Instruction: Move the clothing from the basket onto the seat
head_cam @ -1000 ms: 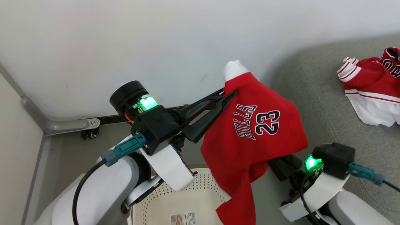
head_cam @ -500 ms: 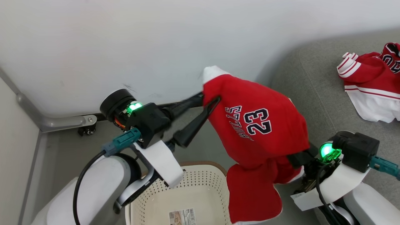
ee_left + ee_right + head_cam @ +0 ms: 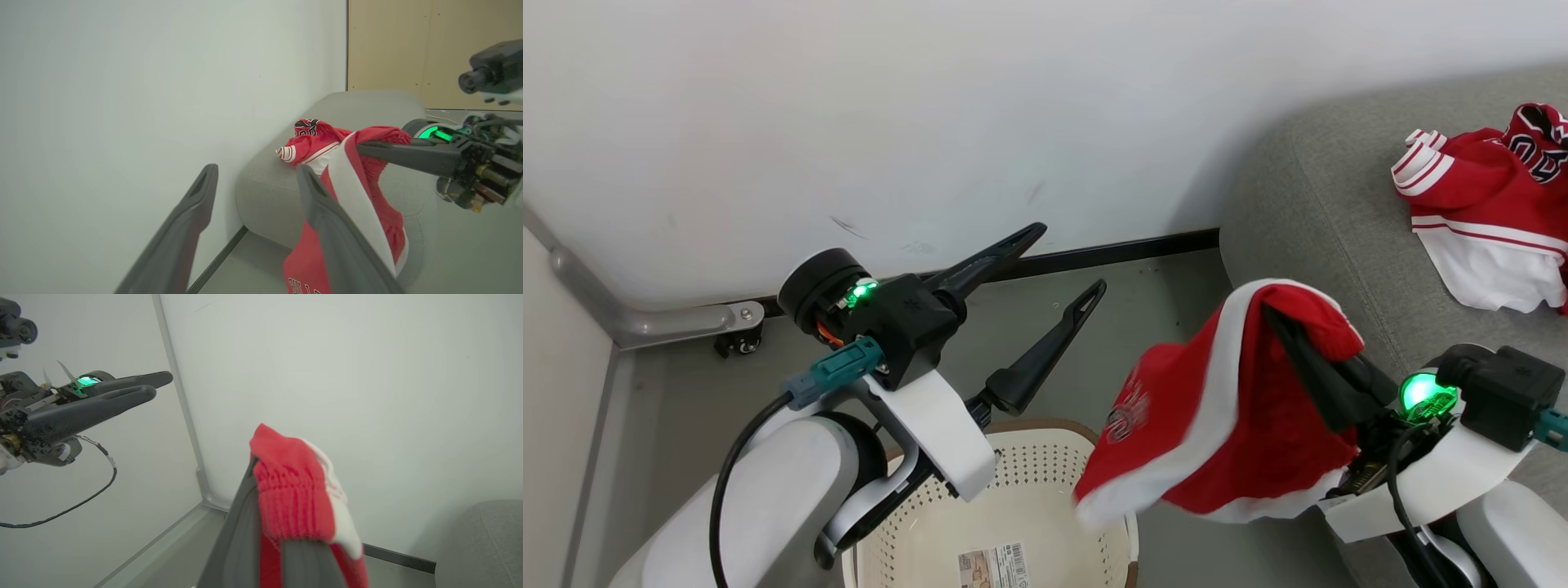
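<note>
The left arm reaches up and forward above the perforated cream basket (image 3: 1045, 478). The left end effector (image 3: 1071, 256) is spread wide and empty. The right arm angles up beside the rounded grey fabric sofa (image 3: 1307, 204), and the right end effector (image 3: 1286, 331) is clamped on a soft red jersey (image 3: 1217, 408) with white trim, which hangs between basket and sofa. A second jersey (image 3: 1478, 204) lies crumpled on the sofa.

Bright, even, soft indoor light. A faint shadow falls on the wall (image 3: 1013, 98) beside the sofa (image 3: 1307, 212). The hanging jersey (image 3: 1176, 425) smears with motion blur in the head view. In its wrist view, the left gripper (image 3: 257, 170) looks soft, slightly out of focus.
</note>
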Robot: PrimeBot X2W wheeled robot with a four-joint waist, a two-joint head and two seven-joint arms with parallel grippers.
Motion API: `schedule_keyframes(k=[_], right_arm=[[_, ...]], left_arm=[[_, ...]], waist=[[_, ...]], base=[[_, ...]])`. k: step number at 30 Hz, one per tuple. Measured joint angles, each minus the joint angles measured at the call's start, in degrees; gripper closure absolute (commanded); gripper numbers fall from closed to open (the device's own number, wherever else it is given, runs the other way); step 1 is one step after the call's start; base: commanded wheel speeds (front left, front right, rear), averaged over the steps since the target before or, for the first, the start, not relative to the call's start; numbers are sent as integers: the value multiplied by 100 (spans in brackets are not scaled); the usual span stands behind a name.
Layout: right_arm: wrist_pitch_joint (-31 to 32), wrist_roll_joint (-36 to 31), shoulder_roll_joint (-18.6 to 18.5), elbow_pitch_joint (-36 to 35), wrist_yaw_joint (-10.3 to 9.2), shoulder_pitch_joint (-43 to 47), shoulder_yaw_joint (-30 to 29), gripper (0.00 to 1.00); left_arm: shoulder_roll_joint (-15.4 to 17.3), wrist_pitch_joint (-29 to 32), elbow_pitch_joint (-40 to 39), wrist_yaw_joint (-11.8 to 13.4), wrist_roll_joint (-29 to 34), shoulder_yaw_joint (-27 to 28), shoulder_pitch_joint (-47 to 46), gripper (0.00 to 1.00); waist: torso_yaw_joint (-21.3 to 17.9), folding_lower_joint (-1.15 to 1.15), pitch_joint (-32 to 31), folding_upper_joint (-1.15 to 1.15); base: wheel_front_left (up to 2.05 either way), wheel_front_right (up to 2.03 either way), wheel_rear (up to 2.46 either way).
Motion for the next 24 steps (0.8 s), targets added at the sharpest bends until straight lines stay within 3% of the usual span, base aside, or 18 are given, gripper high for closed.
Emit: schedule_keyframes(k=[24], right_arm=[[0, -318, -81, -178, 0, 346, -794, 100]], left_arm=[[16, 53, -56, -101, -83, -199, 187, 0]], waist=[[-438, 0, 135, 0]], base=[[0, 0, 0]])
